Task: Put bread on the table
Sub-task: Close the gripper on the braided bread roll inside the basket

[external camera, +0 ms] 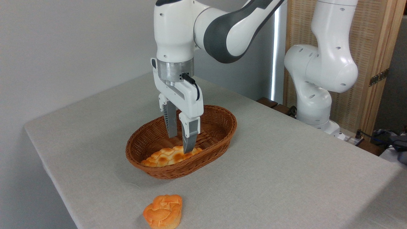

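The bread (167, 156), a long braided loaf with golden-brown bumps, lies inside the brown wicker basket (219, 127) against its near wall. My gripper (180, 142) hangs over the basket with its fingers pointing down and a gap between them. The nearer fingertip (188, 146) reaches down to the loaf's right end; the farther one (172, 132) stands behind the loaf. Nothing is clamped. The basket rests on the table (286, 165), which is covered in light grey cloth.
A small round orange bun (163, 212) sits on the cloth near the front edge, in front of the basket. The arm's white base (313, 105) stands at the table's right rear. Cables and a wooden screen are behind it.
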